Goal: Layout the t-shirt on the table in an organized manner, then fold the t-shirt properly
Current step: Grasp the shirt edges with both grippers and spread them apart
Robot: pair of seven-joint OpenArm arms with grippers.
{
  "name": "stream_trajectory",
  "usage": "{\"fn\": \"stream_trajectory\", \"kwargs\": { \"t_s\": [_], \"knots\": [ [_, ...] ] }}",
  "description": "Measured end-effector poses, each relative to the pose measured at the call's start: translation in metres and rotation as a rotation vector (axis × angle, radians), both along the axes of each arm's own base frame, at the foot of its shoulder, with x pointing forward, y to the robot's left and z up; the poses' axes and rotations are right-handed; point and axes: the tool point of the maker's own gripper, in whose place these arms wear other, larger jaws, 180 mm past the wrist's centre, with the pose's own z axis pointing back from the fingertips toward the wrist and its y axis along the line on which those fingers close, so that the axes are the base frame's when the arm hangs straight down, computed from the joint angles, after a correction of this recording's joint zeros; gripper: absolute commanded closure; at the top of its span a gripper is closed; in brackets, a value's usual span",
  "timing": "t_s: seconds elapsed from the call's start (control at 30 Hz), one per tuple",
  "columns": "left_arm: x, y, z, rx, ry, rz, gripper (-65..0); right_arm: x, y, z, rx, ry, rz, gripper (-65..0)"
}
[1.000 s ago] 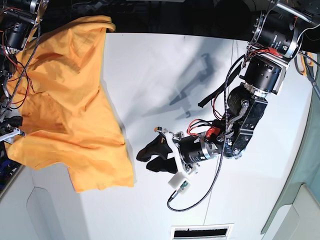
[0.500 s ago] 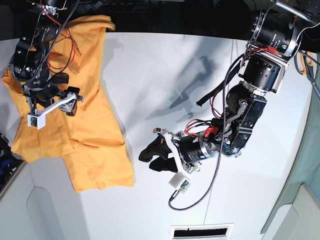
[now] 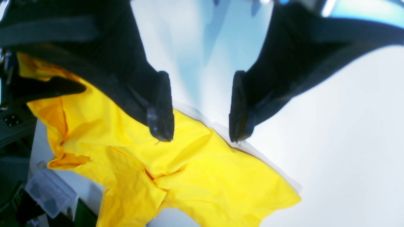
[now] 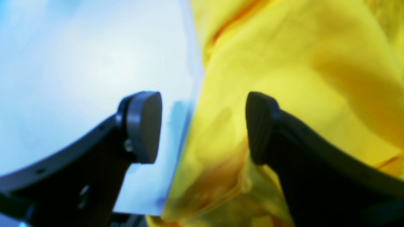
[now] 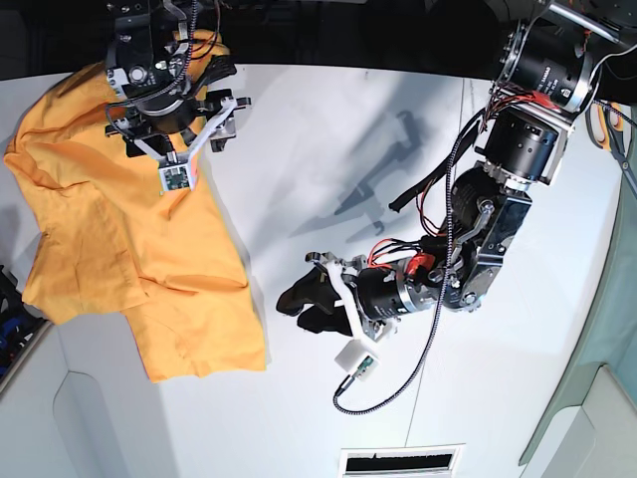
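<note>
With both sets of jaws open and empty, the right gripper (image 4: 203, 127) should pinch the rumpled orange t-shirt (image 5: 129, 259) at its surface (image 5: 328, 129) edge hem, then spread it.

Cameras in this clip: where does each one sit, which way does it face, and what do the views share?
Base: high above, looking down on the white table, the orange t-shirt and both arms.
Left wrist: on the left arm, looking past its open fingers at the t-shirt's edge on the table.
Right wrist: on the right arm, looking past its open fingers along the t-shirt's border with the table.
Shared: all three show the t-shirt and the table.
</note>
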Motion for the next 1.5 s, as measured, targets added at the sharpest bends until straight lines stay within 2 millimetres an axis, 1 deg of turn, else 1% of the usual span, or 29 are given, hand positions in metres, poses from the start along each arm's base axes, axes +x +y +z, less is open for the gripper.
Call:
{"fn": "stream_trajectory", "kwargs": {
  "t_s": [0.03,0.1,0.13,0.23,0.3,0.37,0.43,0.53,0.57,0.6,0.63,0.73,0.77,0.87,0.93,1.07,1.13,1.23,1.3,1.4,1.5],
  "knots": [
    [-0.001,0.001,-0.003,0.001,0.009,0.010,-31.4,0.001,-0.002,0.000,-0.031,-0.009,-0.004,-40.9],
    [-0.002,0.005,-0.011,0.002,0.038,0.060,-31.5,0.003,-0.012,-0.001,-0.091,-0.028,-0.044,-40.9],
    [-0.006,0.006,-0.017,0.009,0.051,0.065,-31.6,0.003,-0.017,-0.003,-0.110,-0.028,-0.063,-40.9],
    [-0.017,0.008,-0.030,0.016,0.085,0.065,-31.6,0.004,-0.027,-0.017,-0.136,-0.001,-0.078,-40.9],
    [-0.021,0.008,-0.034,0.016,0.095,0.067,-31.6,0.010,-0.029,-0.025,-0.149,-0.003,-0.070,-40.9],
    [-0.020,0.010,-0.038,0.018,0.107,0.103,-31.6,0.017,-0.034,-0.032,-0.162,-0.006,-0.064,-40.9],
    [-0.022,0.010,-0.043,0.023,0.117,0.123,-31.6,0.017,-0.038,-0.040,-0.176,0.013,-0.059,-40.7],
    [-0.028,0.005,-0.050,0.023,0.139,0.136,-31.6,0.016,-0.041,-0.043,-0.174,0.013,-0.060,-40.6],
    [-0.027,0.005,-0.053,0.033,0.143,0.157,-31.6,0.015,-0.041,-0.043,-0.175,0.010,-0.063,-38.6],
    [-0.026,0.002,-0.054,0.031,0.142,0.162,-31.6,0.015,-0.041,-0.043,-0.175,0.011,-0.062,-33.9],
    [-0.025,0.000,-0.054,0.022,0.135,0.170,-31.6,0.014,-0.038,-0.044,-0.174,0.019,-0.057,-27.2],
    [-0.023,-0.007,-0.059,0.017,0.150,0.178,-31.6,0.010,-0.035,-0.044,-0.185,0.044,-0.042,-2.4],
    [-0.024,-0.012,-0.062,0.012,0.163,0.177,-31.6,0.008,-0.032,-0.045,-0.188,0.051,-0.033,0.0],
    [-0.024,-0.022,-0.070,0.003,0.201,0.178,-31.6,0.006,-0.018,-0.043,-0.185,0.058,0.008,0.0],
    [-0.021,-0.023,-0.073,0.004,0.211,0.185,-31.6,0.003,-0.006,-0.042,-0.180,0.063,0.044,0.0],
    [-0.014,-0.026,-0.071,0.002,0.211,0.188,-31.6,-0.019,0.018,-0.039,-0.195,0.074,0.134,0.0],
    [-0.014,-0.029,-0.070,0.001,0.209,0.184,-31.6,-0.028,0.035,-0.034,-0.187,0.056,0.186,0.0],
    [-0.016,-0.032,-0.071,0.003,0.211,0.179,-31.6,-0.046,0.050,-0.029,-0.182,0.057,0.232,0.0],
    [-0.018,-0.032,-0.073,0.006,0.214,0.175,-31.6,-0.054,0.055,-0.027,-0.169,0.065,0.245,0.0],
    [-0.018,-0.031,-0.074,0.017,0.211,0.172,-31.6,-0.064,0.057,-0.025,-0.154,0.082,0.245,0.0],
    [-0.017,-0.027,-0.079,0.069,0.196,0.176,-31.6,-0.065,0.057,-0.025,-0.152,0.084,0.245,0.0]
  ]
}}
